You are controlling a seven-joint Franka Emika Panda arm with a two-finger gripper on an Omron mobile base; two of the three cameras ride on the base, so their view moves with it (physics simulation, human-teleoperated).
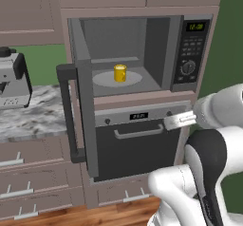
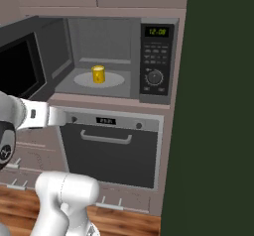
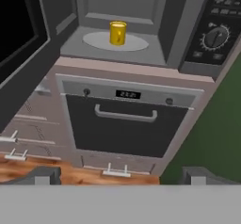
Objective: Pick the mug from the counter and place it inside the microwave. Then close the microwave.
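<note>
The tall mauve-brown cabinet column [image 1: 209, 78] fills the wall, and set into it is the microwave [image 1: 156, 49], a grey box standing wide open, its inner walls plain grey and its control panel [image 2: 157, 56] on the right showing a green display, a keypad and a round dial. The microwave door [image 1: 85, 120] swings out to the left, dark glass in a grey frame, with a vertical black bar handle [image 1: 69, 113] on its outer edge. Right below sits the oven [image 3: 124, 124], dark-fronted, with a horizontal silver handle and a small display between two knobs. Off to the left runs the counter [image 1: 33, 118], grey-and-white marbled stone over drawers with silver pulls, and a coffee machine [image 1: 13, 78] stands on it against the green wall. Inside the microwave lies a pale round turntable plate [image 2: 111, 81], and there on the plate stands the mug [image 2: 98, 74]: small, bright yellow, a squat upright cylinder with a slightly darker rim, sitting roughly at the plate's middle and well clear of the cavity walls. The end effector [image 3: 122, 176] hangs out in front of the oven, well apart from the mug, its two dark fingertips [image 3: 44, 175] spread wide with nothing between them.
</note>
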